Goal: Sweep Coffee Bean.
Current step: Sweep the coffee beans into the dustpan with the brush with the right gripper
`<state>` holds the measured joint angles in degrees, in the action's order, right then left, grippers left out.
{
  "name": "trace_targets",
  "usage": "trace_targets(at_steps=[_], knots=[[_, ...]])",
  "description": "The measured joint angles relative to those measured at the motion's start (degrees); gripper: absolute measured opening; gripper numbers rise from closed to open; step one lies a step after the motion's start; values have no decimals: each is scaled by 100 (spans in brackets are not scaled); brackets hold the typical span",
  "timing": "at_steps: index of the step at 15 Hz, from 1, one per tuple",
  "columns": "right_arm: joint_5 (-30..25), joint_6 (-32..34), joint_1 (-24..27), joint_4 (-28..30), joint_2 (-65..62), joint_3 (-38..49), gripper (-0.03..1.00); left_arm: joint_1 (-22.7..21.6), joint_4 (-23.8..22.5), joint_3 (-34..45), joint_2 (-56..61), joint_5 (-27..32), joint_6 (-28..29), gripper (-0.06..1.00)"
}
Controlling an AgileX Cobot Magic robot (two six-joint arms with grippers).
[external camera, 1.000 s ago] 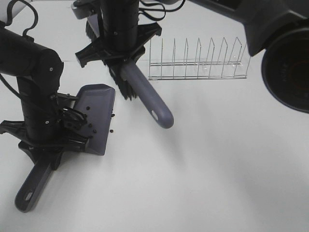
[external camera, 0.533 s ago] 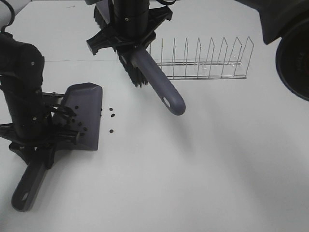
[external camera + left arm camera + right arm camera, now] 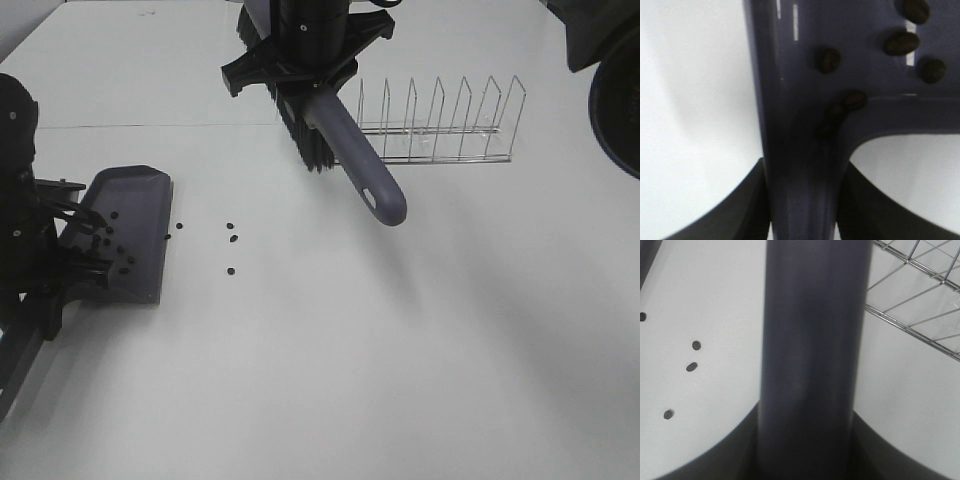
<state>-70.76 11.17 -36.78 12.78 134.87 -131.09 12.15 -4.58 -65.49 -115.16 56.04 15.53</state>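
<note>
A grey-purple dustpan [image 3: 130,215] lies at the table's left with several coffee beans [image 3: 112,240] on it. My left gripper [image 3: 48,288] is shut on its handle [image 3: 802,165], and beans [image 3: 900,44] show close up on the pan. A few loose coffee beans [image 3: 232,240] lie on the table right of the pan's lip. My right gripper [image 3: 310,72] is shut on the brush's handle [image 3: 360,170], holding the brush above the table at the back centre, bristles [image 3: 312,145] down. The right wrist view shows the handle [image 3: 810,365] and loose beans [image 3: 691,367].
A wire dish rack [image 3: 440,125] stands at the back right, just behind the brush; its wires [image 3: 920,305] run close to the handle. A dark round object [image 3: 615,110] fills the right edge of the high view. The table is white.
My left arm has pulled the dustpan to the left, leaving a few beans on the bare table. My right arm has carried the brush to the right and farther back.
</note>
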Motion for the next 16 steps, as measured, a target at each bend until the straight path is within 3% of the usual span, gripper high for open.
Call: trace_targets(at_steps=[3, 5, 8, 10, 13, 16], knots=[[6, -6, 0, 0, 0, 92, 30, -464, -6, 0, 218, 178, -166, 35], [6, -6, 0, 0, 0, 619, 30, -877, -46, 115, 441, 172, -286, 35], [-6, -6, 0, -6, 6, 940, 30, -888, -40, 825, 458, -201, -309, 35], [0, -6, 11, -6, 6, 951, 30, -888, -11, 1226, 458, -751, -264, 35], [0, -6, 11, -6, 6, 951, 30, -773, 63, 1272, 350, -808, -252, 35], [0, -6, 11, -6, 6, 951, 30, -298, 57, 1203, 183, -733, -172, 35]])
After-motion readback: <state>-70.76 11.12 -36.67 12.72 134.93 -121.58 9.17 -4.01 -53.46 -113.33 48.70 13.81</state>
